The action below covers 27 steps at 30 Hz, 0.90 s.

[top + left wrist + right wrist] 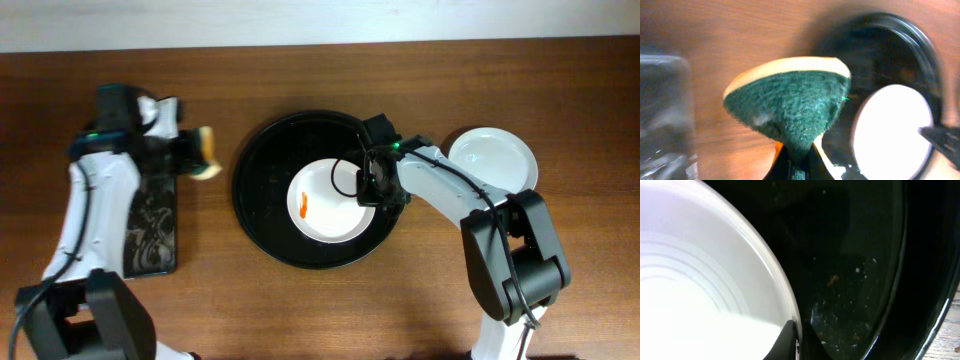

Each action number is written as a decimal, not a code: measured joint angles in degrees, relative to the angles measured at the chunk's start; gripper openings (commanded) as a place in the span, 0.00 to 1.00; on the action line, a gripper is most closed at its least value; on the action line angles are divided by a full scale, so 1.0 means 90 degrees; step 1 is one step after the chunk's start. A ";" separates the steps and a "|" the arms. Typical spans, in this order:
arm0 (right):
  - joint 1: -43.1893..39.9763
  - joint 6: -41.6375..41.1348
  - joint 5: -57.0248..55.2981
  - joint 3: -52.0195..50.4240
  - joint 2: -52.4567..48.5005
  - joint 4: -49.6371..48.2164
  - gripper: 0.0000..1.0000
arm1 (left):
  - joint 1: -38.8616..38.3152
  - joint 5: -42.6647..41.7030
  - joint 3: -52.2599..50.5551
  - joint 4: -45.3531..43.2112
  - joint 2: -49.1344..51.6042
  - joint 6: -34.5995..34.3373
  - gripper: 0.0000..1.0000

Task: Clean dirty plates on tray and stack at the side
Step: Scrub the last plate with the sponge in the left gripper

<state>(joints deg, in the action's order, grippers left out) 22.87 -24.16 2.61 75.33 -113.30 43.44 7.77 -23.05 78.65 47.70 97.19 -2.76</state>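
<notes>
A white plate (pixel 325 200) with a small orange smear (pixel 303 207) lies in the large round black tray (pixel 262 170). My right gripper (pixel 368 186) is shut on that plate's right rim; the right wrist view shows the rim (pixel 785 295) pinched between my fingers (pixel 799 342) over the tray floor (pixel 850 280). Clean white plates (pixel 492 158) sit stacked on the table to the right of the tray. My left gripper (pixel 180 152) is shut on a sponge (pixel 207 153) with a green scouring face (pixel 790 107), held left of the tray. The plate (pixel 892 132) shows in the left wrist view.
The small rectangular black mottled sponge tray (pixel 152 225) lies on the wooden table below my left gripper. Crumbs and wet specks dot the black tray's floor (pixel 840 325). A pale wall edge runs along the table's far side.
</notes>
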 measured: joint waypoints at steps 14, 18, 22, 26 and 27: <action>-0.0017 0.0017 -0.0044 0.0019 0.0000 0.0056 0.04 | -0.3796 0.0367 0.0027 -0.1105 0.2203 -0.2225 0.00; -0.0019 0.0017 -0.0044 0.0019 0.0000 0.0063 0.04 | -0.3961 0.1200 0.0114 -0.0702 0.2203 -0.2499 0.00; -0.0019 0.0017 -0.0041 0.0024 0.0000 0.0104 0.04 | -0.3993 0.2399 0.0189 -0.0522 0.2203 -0.2523 0.00; -0.0019 0.0012 0.0002 0.0024 0.0000 0.0151 0.04 | -0.4080 0.3313 0.0223 -0.0384 0.2200 -0.2208 0.00; -0.0019 0.0017 0.0034 0.0027 0.0000 0.0151 0.04 | -0.4082 0.3461 0.0272 -0.0257 0.2203 -0.2142 0.00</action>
<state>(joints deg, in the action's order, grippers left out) 22.70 -24.01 2.92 75.57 -113.30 44.80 -28.97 8.10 81.10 45.39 117.01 -22.04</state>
